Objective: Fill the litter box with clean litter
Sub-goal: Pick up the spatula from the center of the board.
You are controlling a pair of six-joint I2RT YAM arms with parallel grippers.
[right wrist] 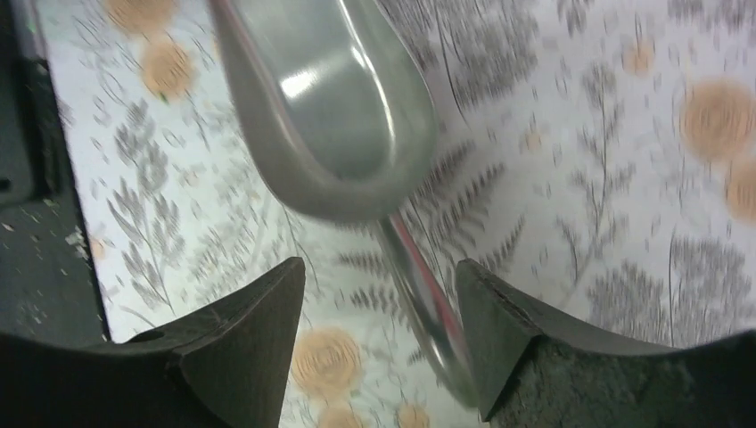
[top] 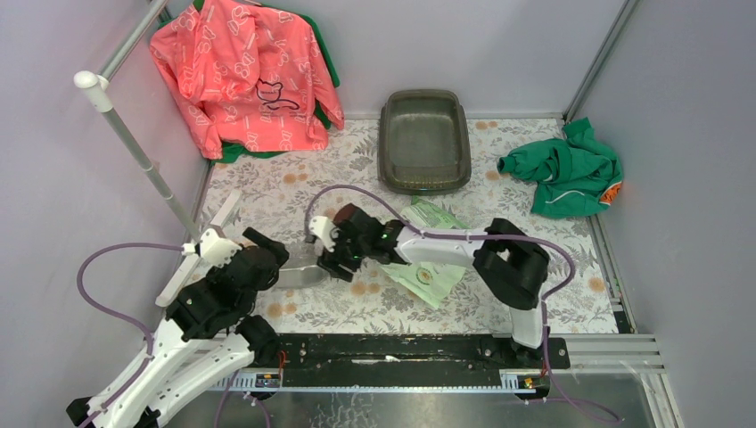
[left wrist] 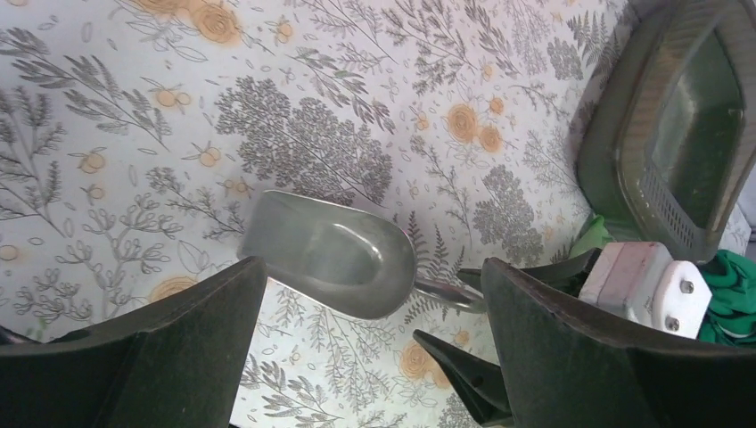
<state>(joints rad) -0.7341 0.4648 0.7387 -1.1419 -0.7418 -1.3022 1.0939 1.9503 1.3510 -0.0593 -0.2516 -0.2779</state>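
The litter box stands empty at the back middle of the table; it also shows at the right edge of the left wrist view. No clean litter is in view. A grey metal scoop lies on the floral mat between my grippers. My right gripper is open, its fingers either side of the scoop's handle, which lies close to the right finger. The scoop's bowl points away from it. My left gripper is open and empty, well above the scoop's bowl.
A light green printed bag lies flat under my right arm. A pink garment hangs at the back left, a green cloth lies at the back right. A white pole slants along the left side.
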